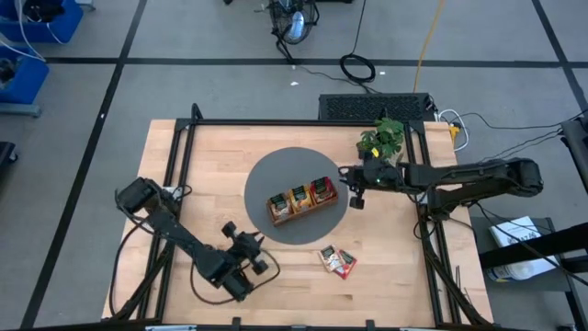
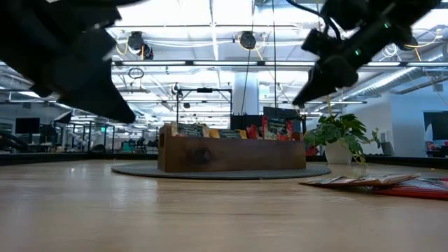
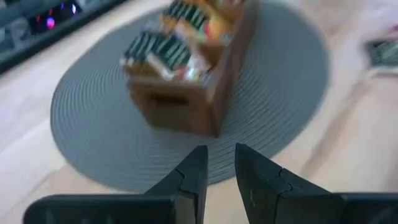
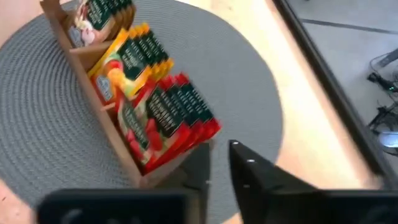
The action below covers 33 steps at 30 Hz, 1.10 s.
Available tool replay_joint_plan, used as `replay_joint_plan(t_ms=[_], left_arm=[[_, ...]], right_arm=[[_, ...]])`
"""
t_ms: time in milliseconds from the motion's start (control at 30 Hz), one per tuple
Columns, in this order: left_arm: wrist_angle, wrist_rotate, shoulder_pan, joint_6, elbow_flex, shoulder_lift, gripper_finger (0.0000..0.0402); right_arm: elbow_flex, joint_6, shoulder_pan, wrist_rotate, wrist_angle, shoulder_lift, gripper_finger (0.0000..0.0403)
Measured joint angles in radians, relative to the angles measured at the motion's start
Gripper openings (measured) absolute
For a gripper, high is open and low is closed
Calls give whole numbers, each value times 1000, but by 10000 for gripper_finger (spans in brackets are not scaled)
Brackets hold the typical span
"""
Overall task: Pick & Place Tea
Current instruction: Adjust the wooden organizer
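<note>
1. Grey woven round mat [image 1: 276,179] sits at the centre of the high view on the wooden table [image 1: 184,165]; on it stands the brown three-compartment wooden tray [image 1: 302,211], already filled with upright sachets.
2. Most of the tea [image 4: 155,106] looks placed: red sachets in one end compartment, orange-yellow in the middle, dark green in the far end.
3. Left to do, by my reading: two loose sachets [image 1: 337,261] lie flat on bare wood in the lower centre-right of the high view, well apart from the tray.
4. The right gripper [image 1: 355,187] hovers just beside the tray's red end, fingers near together and gripping nothing.
5. The left gripper [image 1: 251,245], at the lower left of the mat, has its fingers [image 3: 199,174] narrowly parted and empty.
</note>
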Motion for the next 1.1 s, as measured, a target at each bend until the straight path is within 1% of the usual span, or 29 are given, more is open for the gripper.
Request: replay_joint_plan(t_ms=[67,100,167,267,333,367,500,567,767,833,900,1033,1100], left_arm=[[63,31,31,36,-14,6,87],[94,39,42,51,-18,8,87],[109,52,59,62,-23,12,87],[107,61,79,76,-24,10,87],[96,64,86,57,-23,10,87],[85,64,92,50,-23,10,87],[82,88,126,42,-24,10,87],[79,96,139,45,-24,10,87],[80,117,173,55,-24,10,87],[77,117,185,58,-24,10,87],[70,119,198,58,-24,10,87],[59,147,227,60,-24,10,87],[57,161,241,74,-24,10,87]], right_arm=[[-61,17,0,-10,67,-7,18],[-88,28,1,-7,95,-10,10],[-131,70,1,36,143,-10,11],[-179,113,0,136,165,-11,12],[-206,139,-2,145,196,-6,4],[-222,149,-4,137,223,-1,2],[-272,178,-6,36,307,21,2],[-291,187,-6,5,339,32,1],[-310,202,-6,-41,409,84,1],[-311,197,-6,-43,458,116,1],[-310,183,-6,-68,519,157,1],[-310,174,-6,-121,625,251,1],[-310,174,-5,-123,656,290,1]])
